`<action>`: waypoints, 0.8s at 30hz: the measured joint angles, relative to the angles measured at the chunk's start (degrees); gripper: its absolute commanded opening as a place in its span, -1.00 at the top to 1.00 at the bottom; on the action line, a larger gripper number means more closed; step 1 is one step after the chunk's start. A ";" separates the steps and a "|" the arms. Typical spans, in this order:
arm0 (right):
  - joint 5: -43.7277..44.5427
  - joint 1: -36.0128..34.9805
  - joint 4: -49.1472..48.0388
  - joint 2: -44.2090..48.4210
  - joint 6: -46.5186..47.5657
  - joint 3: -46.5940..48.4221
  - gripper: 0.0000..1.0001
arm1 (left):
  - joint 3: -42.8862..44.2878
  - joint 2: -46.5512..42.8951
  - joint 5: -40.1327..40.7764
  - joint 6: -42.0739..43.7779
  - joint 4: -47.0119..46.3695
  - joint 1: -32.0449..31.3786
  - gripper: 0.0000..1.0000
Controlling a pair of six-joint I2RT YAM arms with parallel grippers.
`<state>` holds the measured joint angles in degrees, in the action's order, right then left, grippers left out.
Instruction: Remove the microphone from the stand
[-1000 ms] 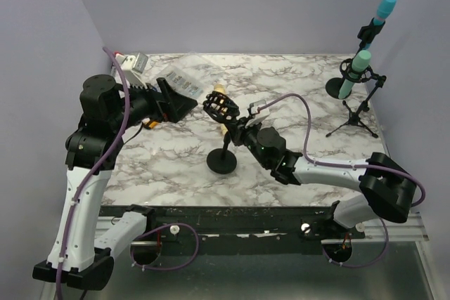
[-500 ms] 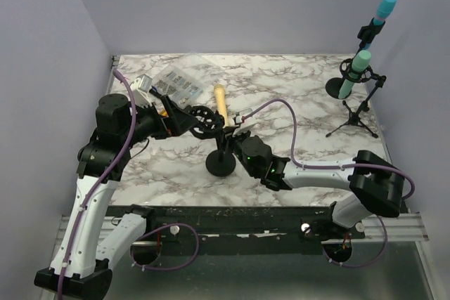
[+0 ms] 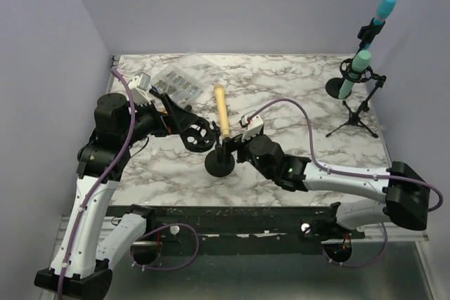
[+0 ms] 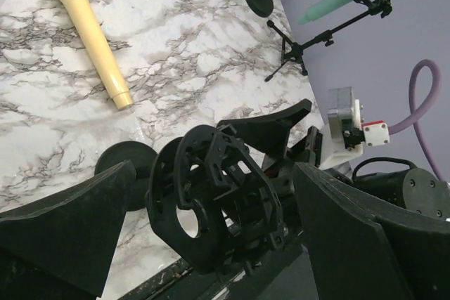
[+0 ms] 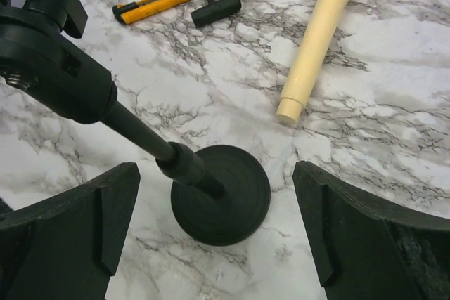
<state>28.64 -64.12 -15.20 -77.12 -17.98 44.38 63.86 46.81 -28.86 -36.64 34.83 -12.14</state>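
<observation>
The right claw (image 5: 214,233) is standing with its jaws spread wide and gripping nothing. Its two fingers are flanking the round foot of the stand (image 5: 221,194) without touching it. The left claw (image 4: 211,226) is likewise gaping. The stand's black cradle (image 4: 211,209) is sitting in the gap between its fingers. There seems to be a gap on each side, though from this angle I cannot tell whether a finger is brushing it.

The cradle is holding nothing, and the microphone (image 5: 318,40) is lying flat on the marble table (image 3: 295,89). So the job looks all but finished, and the step in hand is letting go and backing off cleanly. To do that well, each claw should be pulling straight back along its own line, with jaws wide until the fingers are past the pole and cradle. The pole looks to be leaning, so a sideways nudge could tip the stand onto the microphone.

Seen from the right claw, the microphone is lying ahead and to the right, just beyond the stand's foot, with its butt end near the foot but apart from it. From the top camera it is lying between the two claws, beyond the stand, touching neither.
</observation>
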 measured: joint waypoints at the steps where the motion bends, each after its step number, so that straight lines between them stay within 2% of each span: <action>1: -0.74 0.00 1.18 1.42 0.00 -0.44 -1.00 | 0.04 -0.02 0.13 0.17 0.04 0.02 -0.97; 8: -3.98 0.04 11.56 10.64 -3.23 -1.36 -1.00 | 1.40 0.07 1.51 2.12 1.29 0.02 -0.97; 13: -7.67 1.07 25.20 10.40 -9.70 7.91 -1.00 | 3.34 0.26 1.92 3.69 1.60 0.02 -0.97; 18: -17.90 6.10 31.34 10.03 -15.82 18.78 -0.76 | 3.87 0.48 1.99 4.20 1.73 0.02 -0.97; 24: -26.14 11.23 33.20 6.51 -17.75 25.51 -0.33 | 3.87 0.96 1.38 4.09 1.70 0.00 -0.97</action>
<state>2.50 -52.88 18.00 -70.61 -35.73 69.89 67.72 47.77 -27.49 -32.56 36.53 -12.14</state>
